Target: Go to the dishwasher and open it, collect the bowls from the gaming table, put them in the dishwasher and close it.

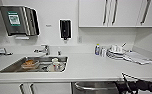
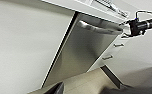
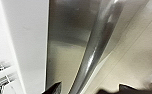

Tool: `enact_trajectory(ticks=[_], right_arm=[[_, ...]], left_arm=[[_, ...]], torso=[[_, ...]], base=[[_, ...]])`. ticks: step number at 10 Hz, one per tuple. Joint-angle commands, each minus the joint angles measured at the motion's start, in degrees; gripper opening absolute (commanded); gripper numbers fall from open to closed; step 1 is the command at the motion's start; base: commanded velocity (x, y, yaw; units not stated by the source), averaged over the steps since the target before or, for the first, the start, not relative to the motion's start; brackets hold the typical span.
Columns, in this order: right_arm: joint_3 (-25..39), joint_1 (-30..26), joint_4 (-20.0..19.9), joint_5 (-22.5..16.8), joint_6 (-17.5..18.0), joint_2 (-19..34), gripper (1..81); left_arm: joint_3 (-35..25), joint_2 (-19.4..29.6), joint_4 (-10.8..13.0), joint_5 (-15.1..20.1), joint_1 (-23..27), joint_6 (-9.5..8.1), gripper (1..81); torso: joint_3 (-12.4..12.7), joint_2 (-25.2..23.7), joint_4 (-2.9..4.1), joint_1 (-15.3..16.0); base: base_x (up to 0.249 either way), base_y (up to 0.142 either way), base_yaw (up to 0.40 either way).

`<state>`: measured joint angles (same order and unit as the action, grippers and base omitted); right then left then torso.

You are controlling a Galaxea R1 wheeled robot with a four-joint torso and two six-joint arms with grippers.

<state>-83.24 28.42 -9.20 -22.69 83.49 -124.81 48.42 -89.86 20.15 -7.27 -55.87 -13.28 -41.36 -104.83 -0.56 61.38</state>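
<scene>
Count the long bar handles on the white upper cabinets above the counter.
3: two close together over the middle of the white counter, one farther right. More could sit beyond the picture edge.

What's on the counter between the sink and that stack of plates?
In the head view, mostly bare white counter runs from the sink toward the plates. Just before the plates stand a blue-capped bottle and a smaller white container.
</scene>
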Motion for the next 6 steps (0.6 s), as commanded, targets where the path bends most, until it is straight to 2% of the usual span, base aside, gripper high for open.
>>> enact_trajectory(ticks=[1, 4, 6], right_arm=[[-0.60, -8.23, -0.29, -1.48, 1.23, -0.56, 81.1], [-5.96, -8.24, -0.29, -1.75, 1.76, -6.45, 81.1], [-8.07, -7.01, -0.29, -1.83, 1.76, -7.77, 81.1]], left_arm=[[-1.22, 2.48, 0.94, 0.23, 4.41, 0.36, 81.1], [-1.22, 2.66, 0.94, 0.23, 4.40, 0.36, 81.1], [-1.13, 2.74, 0.94, 0.23, 4.41, 0.36, 81.1]], torso=[[0.00, 0.00, 0.00, 0.00], [0.00, 0.00, 0.00, 0.00], [0.00, 0.00, 0.00, 0.00]], base=[[0.000, 0.000, 0.000], [0.000, 0.000, 0.000], [0.000, 0.000, 0.000]])
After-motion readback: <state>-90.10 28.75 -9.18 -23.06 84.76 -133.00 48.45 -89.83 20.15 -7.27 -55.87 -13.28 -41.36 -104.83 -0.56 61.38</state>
